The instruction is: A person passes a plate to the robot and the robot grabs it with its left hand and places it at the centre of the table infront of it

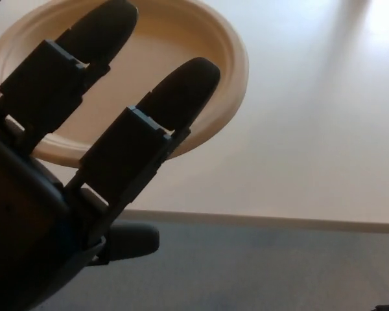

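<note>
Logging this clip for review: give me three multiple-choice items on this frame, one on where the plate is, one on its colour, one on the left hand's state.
1. Where does the plate appear?
A. upper left of the view
B. lower right of the view
C. on the grey floor

2. What colour is the plate?
A. blue
B. pale cream
C. black

3. How are the two fingers of the left hand?
A. curled into a fist
B. stretched out and apart
C. wrapped around a cup

Answers:
1 A, its rim sits at the upper left, over the light table.
2 B, it is pale cream, close to the table's tone.
3 B, both dark fingers extend across the plate with a gap between them.
</note>
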